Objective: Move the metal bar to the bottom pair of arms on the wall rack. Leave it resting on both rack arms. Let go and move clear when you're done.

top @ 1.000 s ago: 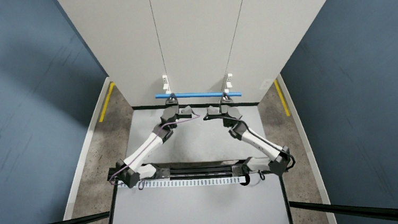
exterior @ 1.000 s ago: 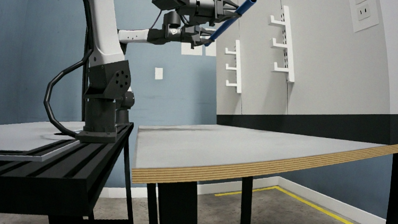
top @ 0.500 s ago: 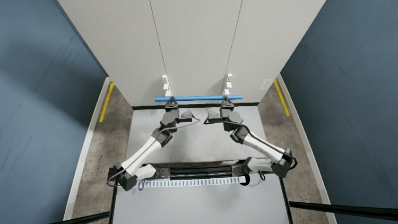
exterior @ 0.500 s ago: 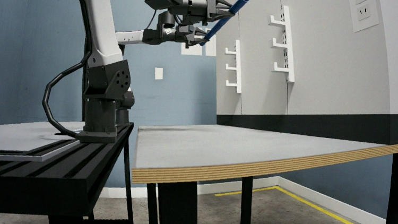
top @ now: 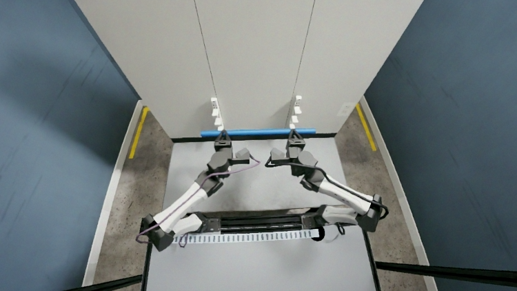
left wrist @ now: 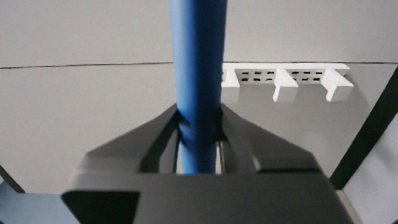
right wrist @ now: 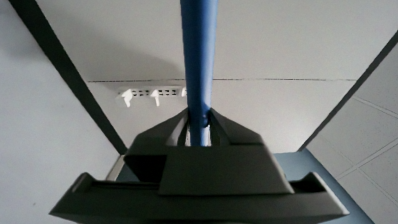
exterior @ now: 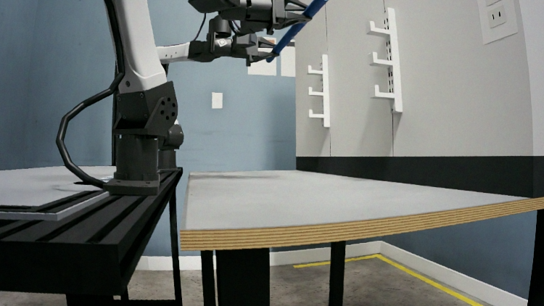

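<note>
The blue metal bar (top: 258, 132) (exterior: 291, 33) (left wrist: 199, 60) (right wrist: 199, 65) is pinched between the fingertips of both the left gripper (top: 223, 132) (left wrist: 198, 111) and the right gripper (top: 293, 132) (exterior: 308, 13) (right wrist: 199, 111). Its ends are left projecting outward past each gripper. Beyond the grippers, two white rack uprights (top: 214, 103) (exterior: 326, 110) (left wrist: 300, 66) are seen fixed to the wall (top: 258, 65) (exterior: 456, 95), apart from the bar. Below the grippers, a grey table (top: 258, 187) (exterior: 285, 201) is placed.

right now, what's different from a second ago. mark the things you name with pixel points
The blue bar (top: 258, 132) (exterior: 291, 34) (left wrist: 199, 55) (right wrist: 199, 55) has moved back, away from the wall rack (exterior: 396, 72) (left wrist: 310, 65) (right wrist: 145, 88), with both arms. Left tool (top: 223, 132) (exterior: 274, 55) (left wrist: 199, 120) and right tool (top: 293, 132) (exterior: 307, 14) (right wrist: 199, 111) still grip it; nothing was let go. The rack is unchanged.
</note>
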Controlling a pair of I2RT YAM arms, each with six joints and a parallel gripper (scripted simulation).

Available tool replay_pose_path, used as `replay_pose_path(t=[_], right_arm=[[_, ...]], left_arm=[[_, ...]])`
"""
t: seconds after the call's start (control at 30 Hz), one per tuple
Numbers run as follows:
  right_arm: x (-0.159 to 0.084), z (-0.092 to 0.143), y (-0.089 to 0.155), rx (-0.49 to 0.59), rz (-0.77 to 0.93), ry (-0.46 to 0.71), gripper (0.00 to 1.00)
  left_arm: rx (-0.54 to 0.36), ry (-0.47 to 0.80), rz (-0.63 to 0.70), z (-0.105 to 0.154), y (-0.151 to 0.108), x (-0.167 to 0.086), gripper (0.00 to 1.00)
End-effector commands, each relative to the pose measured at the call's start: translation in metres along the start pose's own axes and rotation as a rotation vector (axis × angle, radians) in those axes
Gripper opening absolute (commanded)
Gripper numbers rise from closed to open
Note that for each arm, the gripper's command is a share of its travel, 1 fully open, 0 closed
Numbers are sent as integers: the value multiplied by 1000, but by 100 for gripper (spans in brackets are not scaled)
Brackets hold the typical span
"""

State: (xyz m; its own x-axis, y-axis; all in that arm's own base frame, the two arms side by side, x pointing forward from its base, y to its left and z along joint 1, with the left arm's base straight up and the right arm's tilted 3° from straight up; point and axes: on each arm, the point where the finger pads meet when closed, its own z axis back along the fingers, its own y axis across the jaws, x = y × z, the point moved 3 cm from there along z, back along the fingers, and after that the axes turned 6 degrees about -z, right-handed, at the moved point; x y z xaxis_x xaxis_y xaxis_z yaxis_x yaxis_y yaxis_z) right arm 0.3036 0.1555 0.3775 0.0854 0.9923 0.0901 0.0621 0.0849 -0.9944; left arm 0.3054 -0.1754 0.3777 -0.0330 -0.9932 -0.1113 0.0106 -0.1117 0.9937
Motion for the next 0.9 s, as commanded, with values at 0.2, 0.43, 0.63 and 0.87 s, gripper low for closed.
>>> replay_pose_path(t=[0.2, 0.43, 0.63, 0.87], right_arm=[[0, 18, -2, -8, -12, -8, 0], [-1, 30, -2, -8, -12, -8, 0], [-1, 36, -1, -8, -12, -8, 0], [-1, 48, -1, -8, -12, -8, 0]], left_arm=[[23, -1, 20, 18, 3, 0, 0], [23, -1, 20, 30, 2, 0, 0], [23, -1, 20, 36, 1, 0, 0], [23, -1, 20, 48, 1, 0, 0]])
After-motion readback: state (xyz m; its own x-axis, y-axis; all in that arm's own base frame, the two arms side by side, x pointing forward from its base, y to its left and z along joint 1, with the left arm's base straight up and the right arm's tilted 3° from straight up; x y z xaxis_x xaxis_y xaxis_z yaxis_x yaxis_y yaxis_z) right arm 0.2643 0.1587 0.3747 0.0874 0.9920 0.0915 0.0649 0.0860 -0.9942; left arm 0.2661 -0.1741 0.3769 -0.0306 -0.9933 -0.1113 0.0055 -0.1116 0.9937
